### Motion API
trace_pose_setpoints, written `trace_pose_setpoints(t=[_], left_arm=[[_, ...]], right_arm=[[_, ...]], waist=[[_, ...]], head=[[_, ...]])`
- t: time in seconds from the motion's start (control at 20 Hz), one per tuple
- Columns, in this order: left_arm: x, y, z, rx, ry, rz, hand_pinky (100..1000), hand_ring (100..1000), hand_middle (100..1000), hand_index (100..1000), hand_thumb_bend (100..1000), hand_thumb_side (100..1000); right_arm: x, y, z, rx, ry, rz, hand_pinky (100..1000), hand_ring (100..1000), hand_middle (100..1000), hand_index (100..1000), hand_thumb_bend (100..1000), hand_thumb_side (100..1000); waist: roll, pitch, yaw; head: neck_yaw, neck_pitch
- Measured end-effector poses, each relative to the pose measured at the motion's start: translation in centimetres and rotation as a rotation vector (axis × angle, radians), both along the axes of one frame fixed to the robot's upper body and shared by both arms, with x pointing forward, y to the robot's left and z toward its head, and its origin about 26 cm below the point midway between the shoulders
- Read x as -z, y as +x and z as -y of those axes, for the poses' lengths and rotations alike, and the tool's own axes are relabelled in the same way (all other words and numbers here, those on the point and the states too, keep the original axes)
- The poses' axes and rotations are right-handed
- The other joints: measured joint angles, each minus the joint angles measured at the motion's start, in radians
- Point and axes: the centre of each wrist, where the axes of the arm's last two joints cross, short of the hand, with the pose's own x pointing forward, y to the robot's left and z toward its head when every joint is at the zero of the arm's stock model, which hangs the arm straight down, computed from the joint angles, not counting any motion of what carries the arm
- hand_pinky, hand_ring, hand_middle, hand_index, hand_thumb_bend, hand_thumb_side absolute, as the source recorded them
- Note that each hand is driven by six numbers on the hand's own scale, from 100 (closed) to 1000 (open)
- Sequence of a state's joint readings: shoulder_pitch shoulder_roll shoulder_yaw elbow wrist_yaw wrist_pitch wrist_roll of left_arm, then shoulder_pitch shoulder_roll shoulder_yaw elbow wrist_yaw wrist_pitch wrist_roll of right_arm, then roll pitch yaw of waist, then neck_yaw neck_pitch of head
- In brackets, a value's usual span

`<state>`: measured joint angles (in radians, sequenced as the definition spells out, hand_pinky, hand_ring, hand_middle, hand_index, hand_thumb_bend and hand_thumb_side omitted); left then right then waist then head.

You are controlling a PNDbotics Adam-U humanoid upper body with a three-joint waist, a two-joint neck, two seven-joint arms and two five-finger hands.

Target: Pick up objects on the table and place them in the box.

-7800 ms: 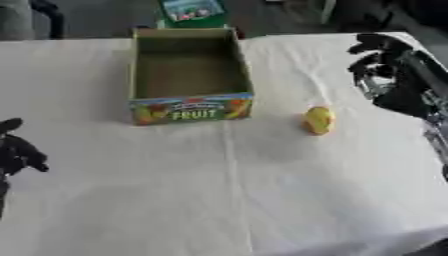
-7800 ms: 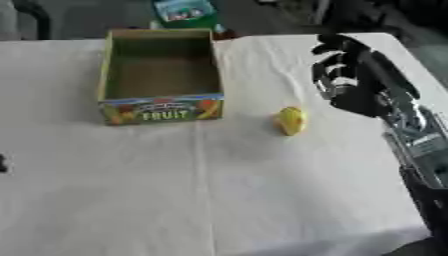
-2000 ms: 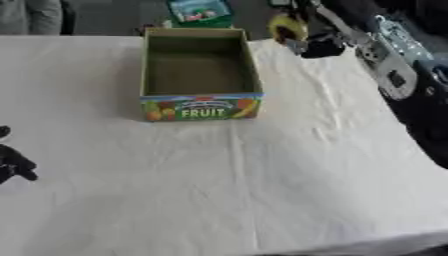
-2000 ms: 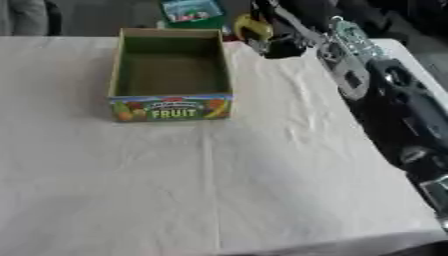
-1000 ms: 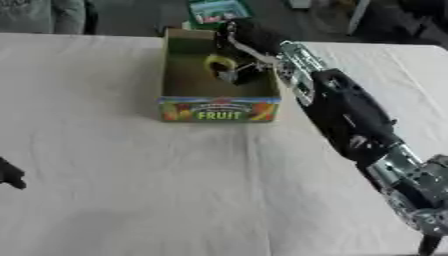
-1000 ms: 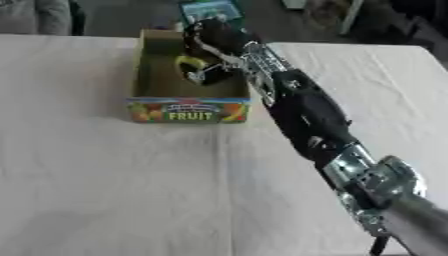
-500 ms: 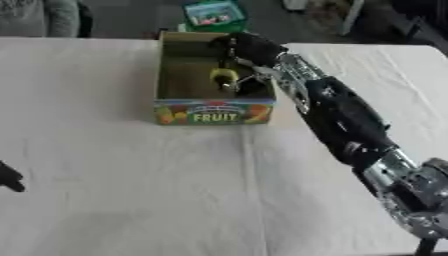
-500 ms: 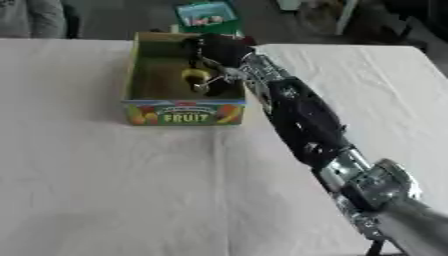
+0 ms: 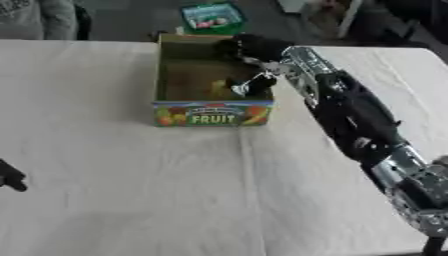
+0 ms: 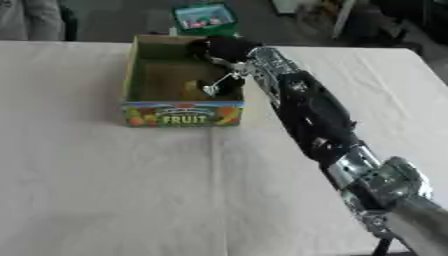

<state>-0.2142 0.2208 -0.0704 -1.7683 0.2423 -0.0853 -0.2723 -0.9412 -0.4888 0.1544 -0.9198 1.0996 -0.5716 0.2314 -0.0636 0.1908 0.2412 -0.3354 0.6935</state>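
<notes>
Fingertips of the left hand poke in at the left edge of the left eye view, black and mostly cut off by the frame, so I cannot tell whether that hand is spread or curled; the right eye view does not show it at all. To its right, toward the far side of the table, stands the box, an open cardboard carton with a brown inside and a bright printed front panel that reads FRUIT among pictures of fruit. Inside it, near the middle, a small yellow object shows only as a pale yellow patch, partly covered by dark fingers, and its shape is hard to make out. The right hand reaches over the far right part of the box from the right; its fingers hang down into the carton at the yellow object, but they are open and have let go of it. The black and silver arm behind it runs to the near right corner, where it is cut off. A white cloth with soft creases covers the table. Beyond the far edge lies dark floor with a green container, and a grey sleeve shows at the far left corner.
</notes>
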Motion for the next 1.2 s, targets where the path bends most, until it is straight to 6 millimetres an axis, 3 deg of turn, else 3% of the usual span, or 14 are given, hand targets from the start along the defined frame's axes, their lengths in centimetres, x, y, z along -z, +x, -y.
trace_pose_setpoints(t=[0.05,0.1,0.2,0.3,0.35,0.5,0.7,0.9,1.2], left_arm=[[0.1,0.0,0.0,-0.002,0.000,-0.002,467,522,475,811,105,702],[0.1,-0.1,-0.1,-0.005,-0.001,-0.003,467,522,475,811,107,700],[0.2,-0.1,-0.2,-0.012,-0.002,-0.006,467,522,475,811,110,698],[0.3,-0.2,-0.3,-0.018,-0.003,-0.011,467,522,475,810,111,698],[0.3,-0.2,-0.4,-0.023,-0.003,-0.010,467,522,475,810,111,698],[0.3,-0.2,-0.6,-0.033,-0.004,-0.009,467,522,475,810,113,699],[0.4,-0.3,-0.8,-0.050,-0.008,-0.011,467,522,475,809,115,703],[0.4,-0.3,-1.1,-0.064,-0.011,-0.010,467,522,474,809,116,702],[0.4,-0.3,-1.2,-0.079,-0.011,-0.006,466,522,474,808,118,704]], right_arm=[[-0.7,-0.2,0.1,-0.009,0.004,0.012,979,923,964,968,100,518],[-1.4,-0.4,0.2,-0.020,0.015,0.032,964,915,946,961,100,366],[-2.9,-1.0,0.5,-0.046,0.058,0.083,923,890,911,944,100,292],[-4.0,-2.0,1.1,-0.073,0.129,0.140,879,870,888,933,100,312],[-4.5,-2.7,1.4,-0.087,0.174,0.166,863,863,876,928,100,209],[-5.1,-4.8,2.7,-0.120,0.322,0.207,769,818,818,900,100,141],[-4.7,-7.9,4.2,-0.131,0.551,0.172,627,749,727,855,100,229],[-3.4,-10.8,5.4,-0.141,0.768,0.063,596,737,710,849,100,247],[-2.0,-14.0,6.8,-0.114,0.940,-0.010,534,689,655,826,100,297]], waist=[[0.000,-0.001,-0.005],[0.000,-0.003,-0.009],[-0.001,-0.005,-0.020],[-0.004,-0.007,-0.033],[-0.005,-0.007,-0.041],[-0.005,-0.007,-0.059],[-0.002,-0.006,-0.081],[0.006,0.001,-0.105],[0.015,0.007,-0.123]], head=[[0.002,0.000],[0.005,0.000],[0.011,0.000],[0.020,0.001],[0.025,0.001],[0.038,0.001],[0.053,0.001],[0.068,0.000],[0.080,0.000]])
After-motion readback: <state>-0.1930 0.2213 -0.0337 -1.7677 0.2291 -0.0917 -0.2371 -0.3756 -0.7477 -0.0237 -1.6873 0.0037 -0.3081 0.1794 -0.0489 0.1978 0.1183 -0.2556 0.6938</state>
